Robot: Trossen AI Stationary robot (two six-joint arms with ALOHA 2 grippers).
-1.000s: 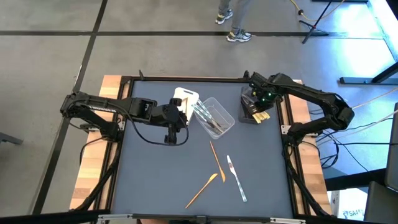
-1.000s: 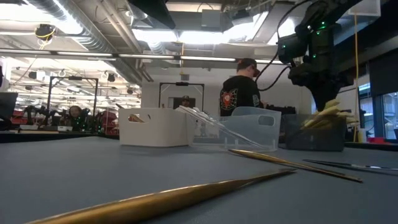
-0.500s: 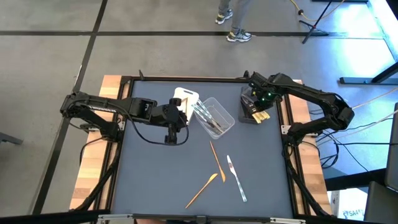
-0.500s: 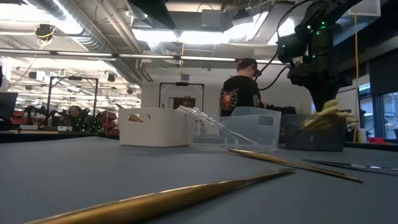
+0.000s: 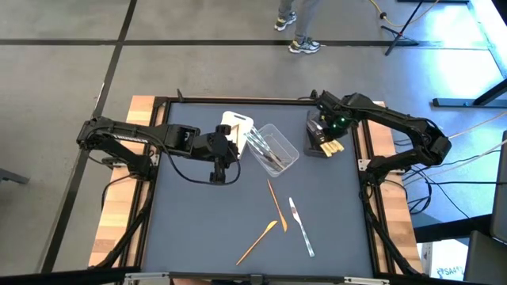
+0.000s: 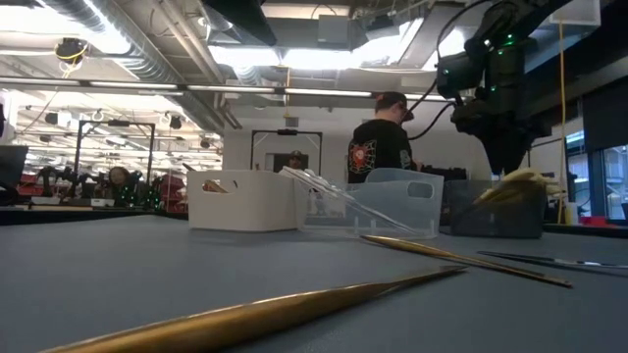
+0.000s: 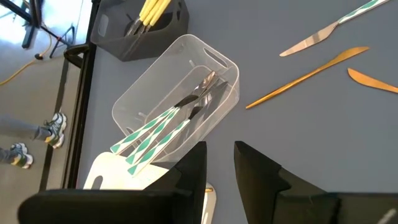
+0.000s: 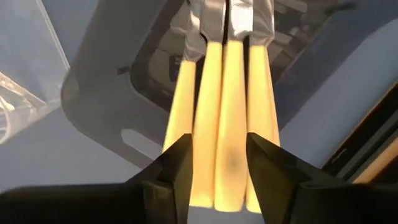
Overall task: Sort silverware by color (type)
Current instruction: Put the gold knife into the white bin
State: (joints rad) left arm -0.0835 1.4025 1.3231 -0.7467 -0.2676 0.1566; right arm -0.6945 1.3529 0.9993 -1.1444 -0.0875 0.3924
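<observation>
High view: my right gripper [image 5: 325,134] is hovering over the dark grey tub [image 5: 317,119]; yellow-handled pieces [image 5: 333,146] now lying lower inside it.
Low view: yellow handles sitting flatter than a second ago, so I judge them just released.
Left wrist view: my left gripper [image 7: 219,163] is waiting part-open, empty, beside the clear tub [image 7: 155,87].
Right wrist view: my fingers are parting around the handles.
Writing: none readable.
</observation>
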